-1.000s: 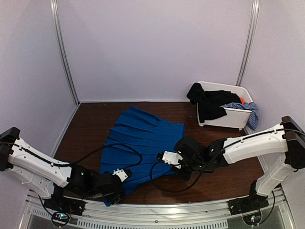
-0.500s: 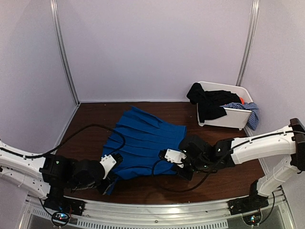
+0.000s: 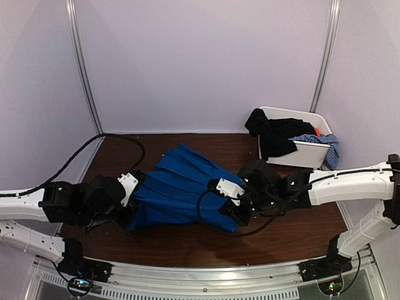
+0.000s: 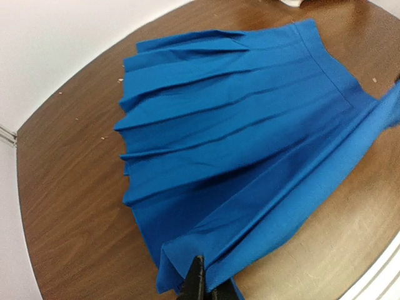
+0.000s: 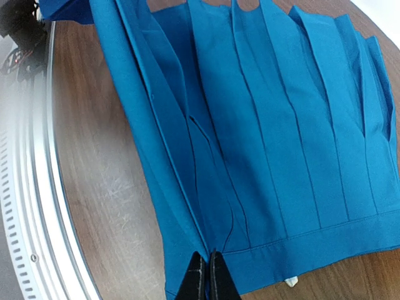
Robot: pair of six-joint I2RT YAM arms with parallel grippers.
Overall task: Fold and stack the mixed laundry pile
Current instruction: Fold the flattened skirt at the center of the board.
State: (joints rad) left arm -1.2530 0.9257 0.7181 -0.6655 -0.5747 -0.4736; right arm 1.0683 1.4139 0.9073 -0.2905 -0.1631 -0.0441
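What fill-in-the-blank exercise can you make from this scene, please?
The left tool and the right tool both pinch the pleated garment, whose colour is ____.
The black garment hangs over the ____ rim of the white tub.
The speckled cloth hangs over its ____ side.
Missing: blue; left; right.

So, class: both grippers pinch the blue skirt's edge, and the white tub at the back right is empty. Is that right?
Not quite. The white tub is not empty: the top external view shows a black garment and a speckled cloth hanging over its rim. The left gripper and right gripper do pinch the blue skirt.
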